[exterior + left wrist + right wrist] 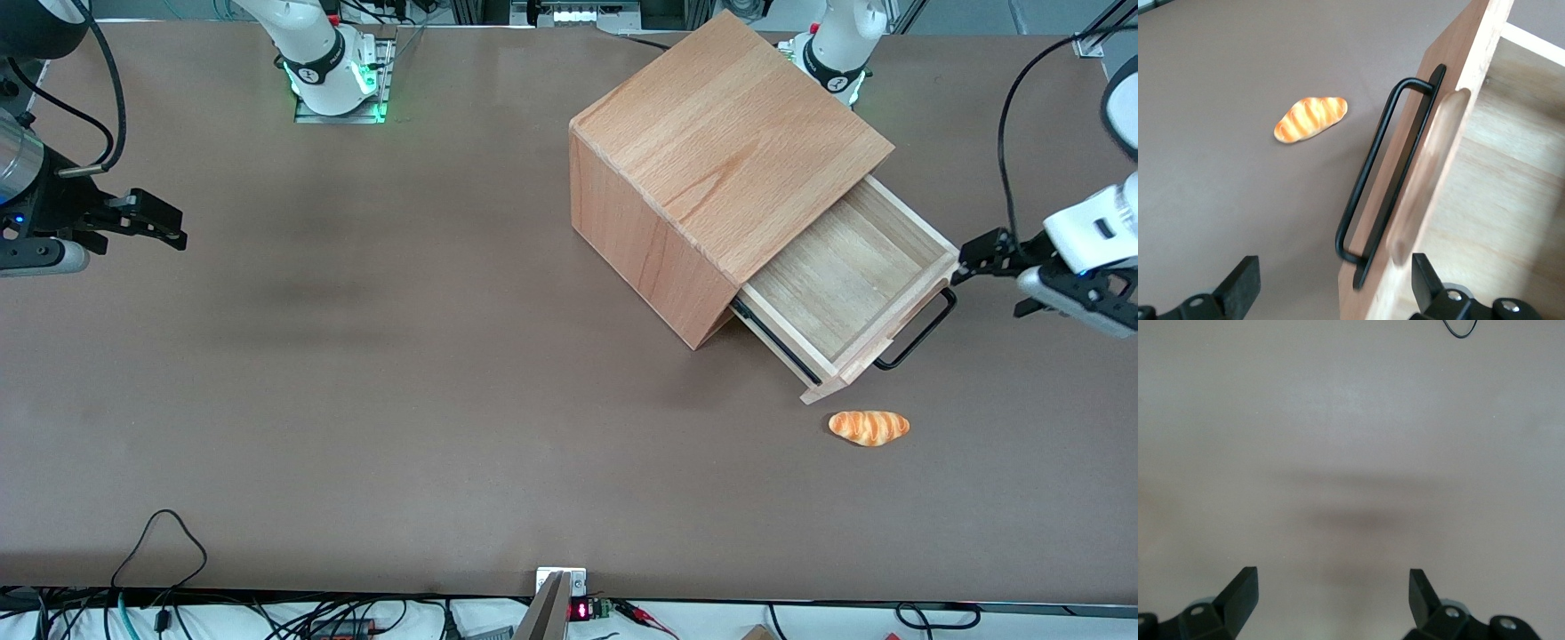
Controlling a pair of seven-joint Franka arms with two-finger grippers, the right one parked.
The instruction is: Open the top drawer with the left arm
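We see the shallow light beech-wood top drawer (845, 280) already pulled well out of the big wooden cube cabinet (711, 169), its bare board floor showing, so we judge the opening itself done or nearly so. What may be left is only a bit more pull, if full extension is wanted, and backing the arm away.

The small black two-finger claw (976, 258) of the glossy white left arm (1089, 231) hangs just off the drawer front, near the end of the thin black U-shaped bar handle (916, 333) that is farther from the front camera. In the wrist view its fingers (1238, 283) stand wide apart, holding nothing, with the handle (1375, 180) and drawer front between them but untouched as far as we can tell.

The cabinet sits skewed on the brown worktop (356, 356), toward the working arm's end and closer to the edge where the arm bases stand; the drawer points at the working arm's end.

Room: a small orange striped bread-roll toy (869, 427) lies on the worktop just nearer the front camera than the drawer's front corner, apart from it. Open worktop lies between drawer front and the working arm's end edge, so we judge a straight retreat free; a sweep toward the front camera risks the roll.
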